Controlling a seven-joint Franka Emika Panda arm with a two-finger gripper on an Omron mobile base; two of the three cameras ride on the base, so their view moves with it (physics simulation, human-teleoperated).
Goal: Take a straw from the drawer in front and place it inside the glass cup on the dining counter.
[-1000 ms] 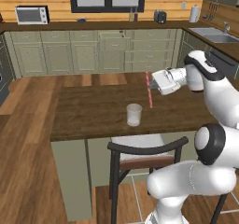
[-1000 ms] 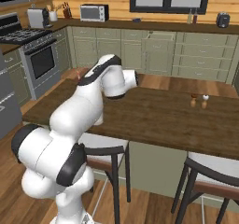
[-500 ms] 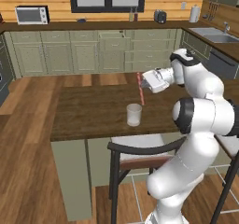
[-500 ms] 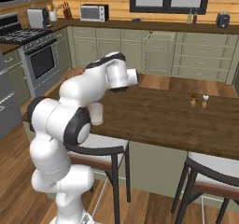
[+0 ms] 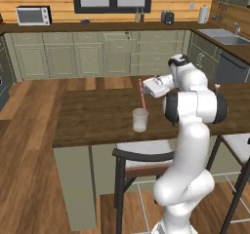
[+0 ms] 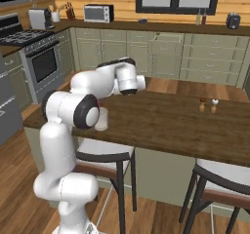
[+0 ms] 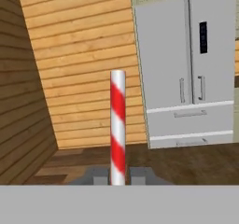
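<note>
The dining counter [image 5: 93, 118] spans the middle of the left base view, and the glass cup [image 5: 140, 120] stands on it just right of centre, near the front edge. Above the cup, slightly right of it, the gripper [image 5: 145, 87] hangs in mid-frame – its fingers [image 7: 141, 175] pinched narrow on the straw [image 5: 142, 94], which slants down toward the cup's rim; in the hand view the red-and-white straw rises upright at centre between the two tips
</note>
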